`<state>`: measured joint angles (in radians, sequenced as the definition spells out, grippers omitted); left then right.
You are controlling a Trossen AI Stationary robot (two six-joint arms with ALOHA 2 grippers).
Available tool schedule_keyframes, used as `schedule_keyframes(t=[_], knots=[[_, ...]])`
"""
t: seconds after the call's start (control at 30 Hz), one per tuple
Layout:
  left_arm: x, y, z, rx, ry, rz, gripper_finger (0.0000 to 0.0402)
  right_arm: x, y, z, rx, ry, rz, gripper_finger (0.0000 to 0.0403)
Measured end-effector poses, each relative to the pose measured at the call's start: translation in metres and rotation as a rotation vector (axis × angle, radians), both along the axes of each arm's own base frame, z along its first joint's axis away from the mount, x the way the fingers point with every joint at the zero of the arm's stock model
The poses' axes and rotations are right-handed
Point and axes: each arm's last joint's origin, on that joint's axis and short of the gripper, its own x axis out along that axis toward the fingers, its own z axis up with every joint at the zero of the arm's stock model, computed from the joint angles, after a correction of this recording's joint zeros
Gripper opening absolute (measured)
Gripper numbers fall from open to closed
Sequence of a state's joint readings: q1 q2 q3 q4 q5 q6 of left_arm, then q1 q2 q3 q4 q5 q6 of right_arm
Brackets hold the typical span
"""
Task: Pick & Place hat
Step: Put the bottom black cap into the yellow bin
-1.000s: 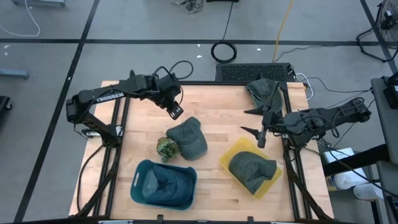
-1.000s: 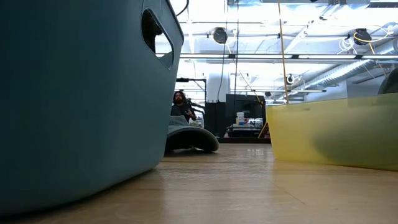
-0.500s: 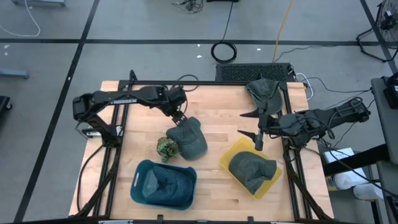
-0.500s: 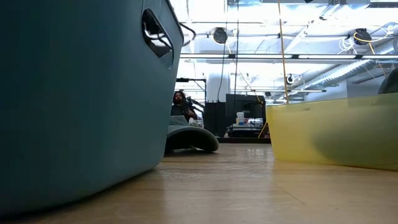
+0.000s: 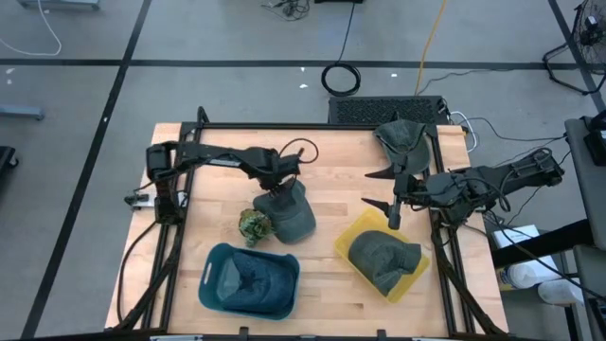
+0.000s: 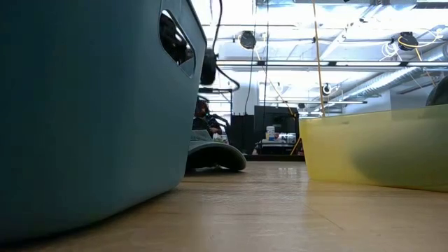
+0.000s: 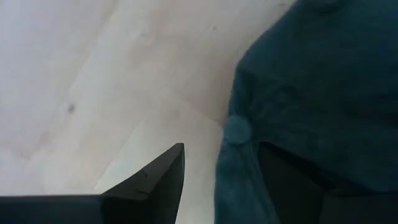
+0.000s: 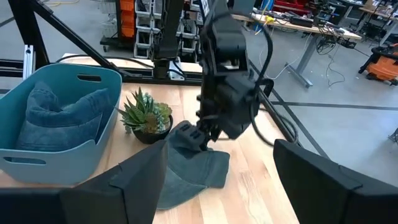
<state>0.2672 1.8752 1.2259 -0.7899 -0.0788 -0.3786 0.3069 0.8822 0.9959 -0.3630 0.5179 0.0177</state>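
Observation:
A grey-green hat point(image 5: 286, 210) lies flat on the wooden table at its middle, brim toward the near edge. My left gripper point(image 5: 277, 189) points down at the hat's far edge, open. In the left wrist view one finger point(image 7: 155, 180) stands over bare wood and the other over the cloth, with the hat's top button point(image 7: 235, 129) between them. The right wrist view shows that gripper point(image 8: 200, 138) down at the hat point(image 8: 186, 168). My right gripper point(image 5: 388, 204) hangs open above the table's right side, apart from everything. My left gripper comes from above, pointing down, its fingers astride the far edge of the hat's crown point(image 7: 239, 162). Whether the fingertips touch the cloth I cannot tell. The hat lies flat on the table.
A small potted plant point(image 5: 253, 225) stands just left of the hat. A blue basket point(image 5: 248, 279) holding a hat sits at the near left, a yellow bin point(image 5: 381, 256) with another at the near right. One more hat point(image 5: 402, 137) hangs on the far right frame.
My left gripper has come down to the hat's far edge, tipping to point straight down. The hat has stayed in place.

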Motion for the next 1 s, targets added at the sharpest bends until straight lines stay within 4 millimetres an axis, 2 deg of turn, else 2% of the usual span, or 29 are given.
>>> schedule_keyframes(t=[0.17, 0.4, 0.5, 0.67, 0.7, 0.87, 1.0], knots=[[0.010, 0.000, -0.015, -0.054, -0.043, -0.027, 0.0214, 0.000, 0.000, 0.000, 0.000, 0.000, 0.000, 0.0279], [0.016, -0.002, -0.022, 0.011, -0.042, -0.046, 0.0205, 0.001, 0.000, 0.003, 0.005, -0.029, 0.001, 0.0279], [0.016, -0.002, -0.022, 0.000, -0.043, -0.050, 0.0160, 0.002, 0.001, 0.006, -0.010, -0.053, 0.007, 0.0279], [0.019, -0.002, -0.023, -0.041, -0.072, -0.093, 0.0032, 0.003, 0.001, 0.010, -0.074, -0.084, 0.026, 0.0279], [0.019, -0.003, -0.023, -0.048, -0.078, -0.103, 0.0019, 0.003, 0.001, 0.012, -0.084, -0.095, 0.029, 0.0279], [0.018, -0.001, -0.023, -0.063, -0.084, -0.091, 0.0009, 0.004, 0.001, 0.017, -0.132, -0.135, 0.037, 0.0279], [0.014, 0.003, -0.014, -0.077, -0.094, -0.071, 0.0006, 0.004, 0.001, 0.018, -0.148, -0.144, 0.040, 0.0279]])
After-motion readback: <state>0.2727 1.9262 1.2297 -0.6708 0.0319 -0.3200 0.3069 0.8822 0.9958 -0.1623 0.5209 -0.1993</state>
